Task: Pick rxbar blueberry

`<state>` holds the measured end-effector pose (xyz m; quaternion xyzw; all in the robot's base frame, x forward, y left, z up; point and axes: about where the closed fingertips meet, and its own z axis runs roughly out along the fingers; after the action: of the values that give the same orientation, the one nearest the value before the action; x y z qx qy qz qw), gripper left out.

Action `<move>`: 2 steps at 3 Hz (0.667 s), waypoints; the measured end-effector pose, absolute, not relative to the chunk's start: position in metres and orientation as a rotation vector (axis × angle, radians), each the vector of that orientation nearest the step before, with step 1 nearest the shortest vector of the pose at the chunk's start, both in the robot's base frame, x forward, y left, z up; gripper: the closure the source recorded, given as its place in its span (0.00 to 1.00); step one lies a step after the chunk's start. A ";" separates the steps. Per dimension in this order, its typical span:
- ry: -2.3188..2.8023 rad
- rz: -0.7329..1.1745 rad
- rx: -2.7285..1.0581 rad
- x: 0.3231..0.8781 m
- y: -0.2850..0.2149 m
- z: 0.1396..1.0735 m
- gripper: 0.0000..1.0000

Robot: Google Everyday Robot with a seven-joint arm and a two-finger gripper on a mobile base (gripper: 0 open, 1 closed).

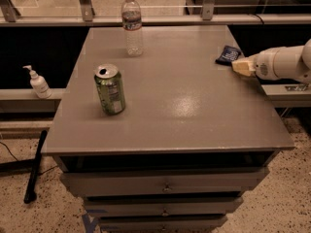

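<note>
The rxbar blueberry [227, 54] is a small flat dark navy wrapper with pale lettering, lying near the right edge of the grey table [184, 106]. My gripper [241, 66] comes in from the right on a white arm, its pale tip just right of and below the bar, touching or nearly touching its edge. Part of the bar is hidden behind the gripper tip.
A green can [110, 89] stands left of centre. A clear water bottle [132, 24] stands at the table's far edge. A soap dispenser [38, 83] sits on a ledge to the left. Drawers [165, 186] are below the tabletop. A rail runs behind.
</note>
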<state>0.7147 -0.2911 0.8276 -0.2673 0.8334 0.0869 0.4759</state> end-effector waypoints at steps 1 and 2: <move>2.037 0.212 -0.653 0.715 -0.291 0.828 1.00; 1.914 0.216 -0.689 0.704 -0.283 0.879 1.00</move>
<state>0.7038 -0.2832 0.8786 -0.2877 0.7986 0.0900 0.5210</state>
